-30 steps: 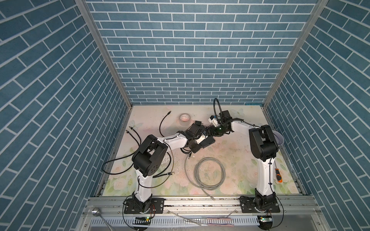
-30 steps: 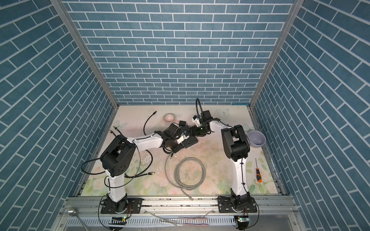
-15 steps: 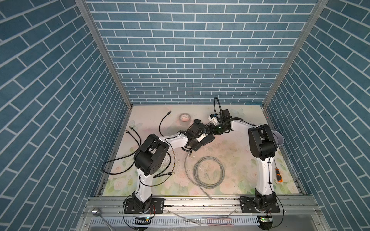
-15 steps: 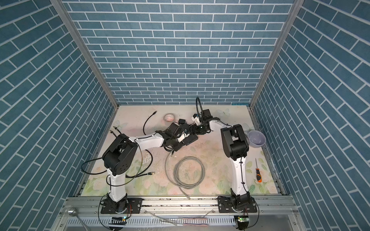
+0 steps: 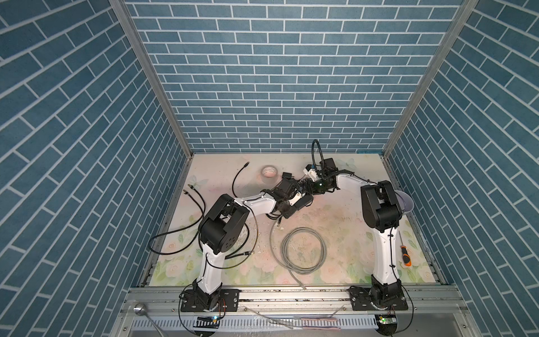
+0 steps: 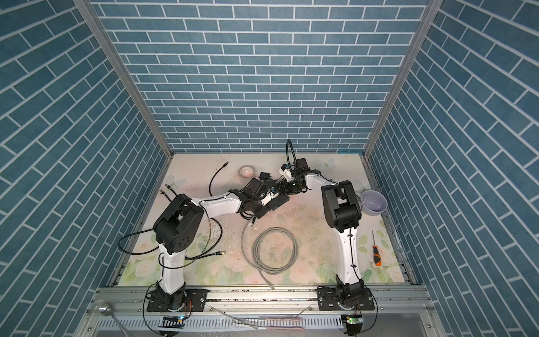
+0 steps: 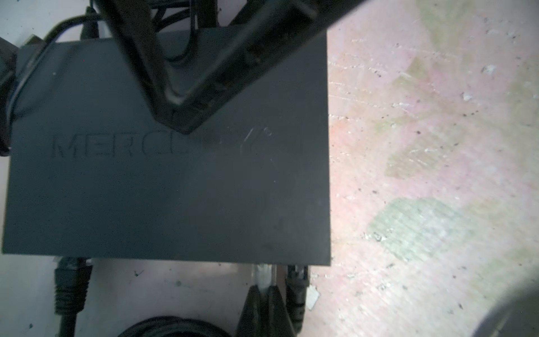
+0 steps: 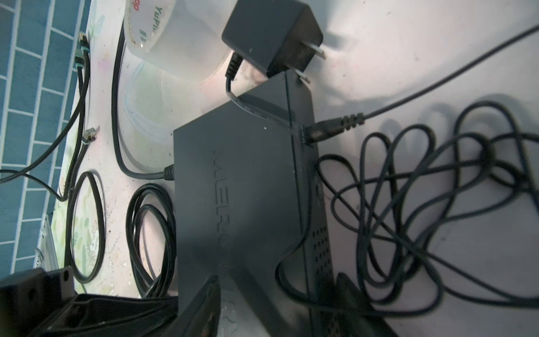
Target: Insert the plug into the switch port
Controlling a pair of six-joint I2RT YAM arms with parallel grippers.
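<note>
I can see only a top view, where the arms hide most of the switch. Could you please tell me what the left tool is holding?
Observer: In the left wrist view, the left tool is shut on a clear plug, and the plug's tip meets one edge of the switch.
Operator: Thank you. Is anything next to it at that edge?
Observer: Yes, a black plug sits right beside it.
Operator: And what is the right tool doing?
Observer: In the right wrist view, the right tool has its fingers apart with the near end of the switch between them. I cannot tell whether they clamp it.
</note>
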